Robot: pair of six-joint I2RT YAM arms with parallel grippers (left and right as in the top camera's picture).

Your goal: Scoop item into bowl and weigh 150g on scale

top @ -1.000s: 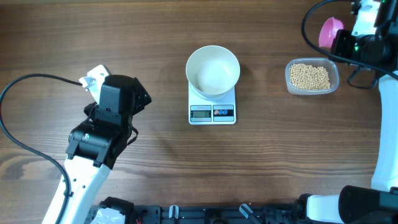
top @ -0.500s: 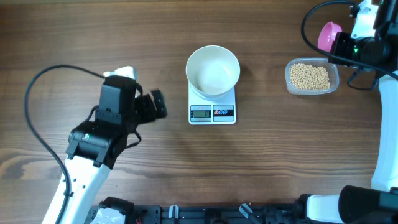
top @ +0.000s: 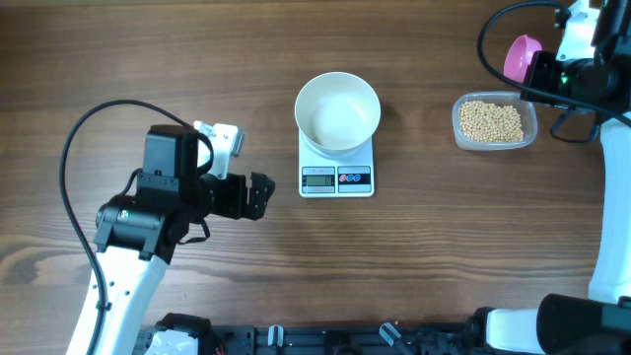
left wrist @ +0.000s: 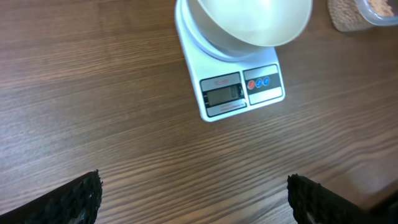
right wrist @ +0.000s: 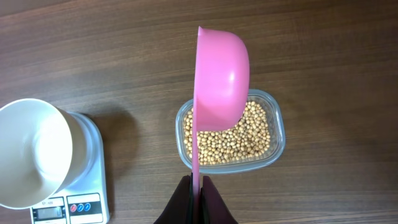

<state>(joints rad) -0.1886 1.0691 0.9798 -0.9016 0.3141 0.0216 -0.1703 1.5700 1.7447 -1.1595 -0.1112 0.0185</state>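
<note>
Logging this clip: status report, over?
Left end effector open, empty, facing scale. Right end effector shut on pink scoop, by beans. Bowl on scale, empty. Nothing in the way.

Robot lab test bench, not a home kitchen: bare wood-grain table (top: 444,256) w/ left arm (top: 128,286) & right arm (top: 616,197) based at front edge, loose black cable (top: 64,177), black rail (top: 325,340). Props only: scale (top: 336,177), bowl (top: 338,110), tub (top: 458,123) of beans (top: 491,120), pink scoop (top: 521,51).
</note>
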